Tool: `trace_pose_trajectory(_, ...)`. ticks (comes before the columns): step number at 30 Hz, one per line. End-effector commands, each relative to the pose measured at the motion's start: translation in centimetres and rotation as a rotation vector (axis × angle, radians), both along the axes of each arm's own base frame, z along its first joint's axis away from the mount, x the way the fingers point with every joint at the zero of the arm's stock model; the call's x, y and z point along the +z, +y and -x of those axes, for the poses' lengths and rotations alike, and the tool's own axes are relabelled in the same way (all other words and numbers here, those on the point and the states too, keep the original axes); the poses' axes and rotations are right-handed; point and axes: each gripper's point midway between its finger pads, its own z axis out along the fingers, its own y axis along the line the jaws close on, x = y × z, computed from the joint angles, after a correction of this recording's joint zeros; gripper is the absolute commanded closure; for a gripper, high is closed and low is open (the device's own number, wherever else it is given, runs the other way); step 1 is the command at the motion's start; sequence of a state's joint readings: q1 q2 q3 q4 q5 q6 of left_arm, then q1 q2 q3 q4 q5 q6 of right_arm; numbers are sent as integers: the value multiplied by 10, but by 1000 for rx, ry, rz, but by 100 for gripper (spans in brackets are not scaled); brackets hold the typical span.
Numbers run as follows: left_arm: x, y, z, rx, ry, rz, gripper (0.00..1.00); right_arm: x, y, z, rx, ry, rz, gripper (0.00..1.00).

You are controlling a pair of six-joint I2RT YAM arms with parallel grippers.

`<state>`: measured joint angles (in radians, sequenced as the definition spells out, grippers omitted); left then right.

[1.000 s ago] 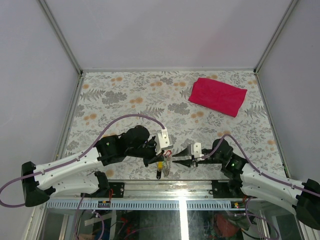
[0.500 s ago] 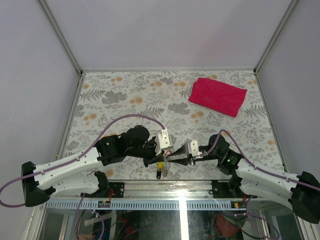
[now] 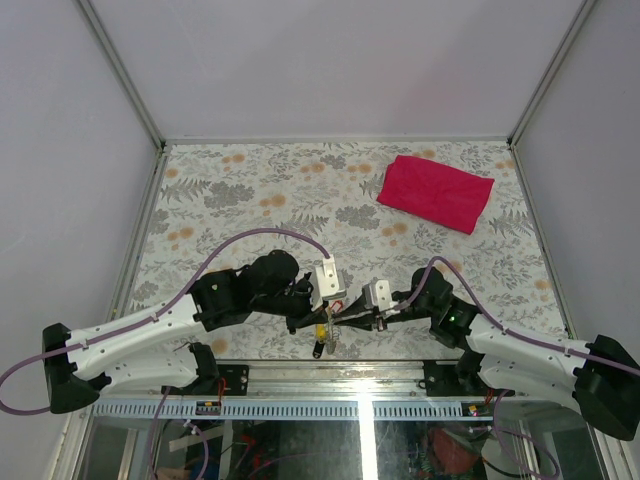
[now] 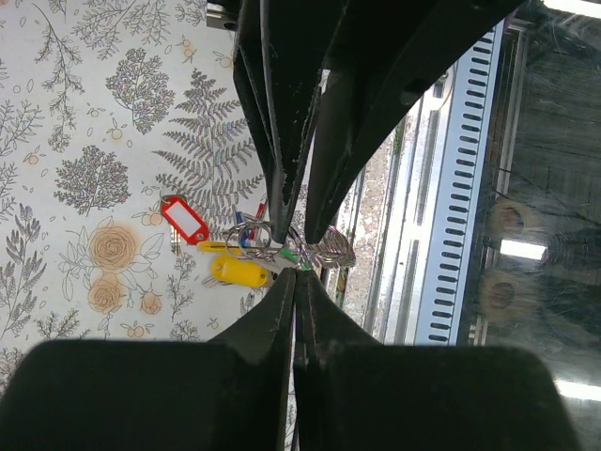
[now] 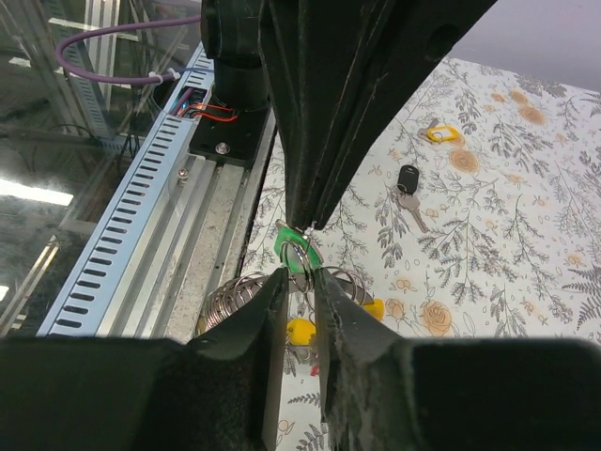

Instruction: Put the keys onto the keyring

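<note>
**Top external view: two pincers nose to nose at the table's near edge**

The left pincer [image 4: 295, 274] is pressed together. The keyring [image 4: 252, 233] hangs at its tips, apparently nipped by its thin wire, with a yellow tag [image 4: 240, 272] dangling just beside them and a red tag [image 4: 184, 218] farther out. Between the two sets of tips sits the green-tagged key [image 5: 295, 247]. The right pincer [image 5: 300, 276] faces it with its jaws a narrow slit apart and the tag's lower end in that slit; whether it is pinched cannot be told.

The bundle looks light, springy and slippery, and likely to swing. The flat plastic tag looks like the surest hold. The ring's split and the key's blade are hidden behind the fingers, and from above everything is a tiny tangle. A black key [image 5: 408, 184] lies well beyond the tips.
</note>
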<state>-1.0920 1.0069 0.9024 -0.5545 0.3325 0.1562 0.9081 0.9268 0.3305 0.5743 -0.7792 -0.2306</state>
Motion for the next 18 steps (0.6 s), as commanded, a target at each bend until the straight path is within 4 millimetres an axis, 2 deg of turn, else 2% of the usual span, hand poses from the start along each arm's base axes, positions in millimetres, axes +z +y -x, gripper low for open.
trace_pose_trajectory(1, 23, -8, -5, -10, -43, 60, 100, 37, 10, -2, 17, -37, -89, 80)
trace_pose_trajectory(14, 26, -5, -10, 18, -63, 64, 100, 35, 12, -1, 12, 21, -69, 91)
trace_pose_trajectory(18, 29, -4, -12, 29, -71, 68, 100, 34, 11, -4, -16, 54, -54, 98)
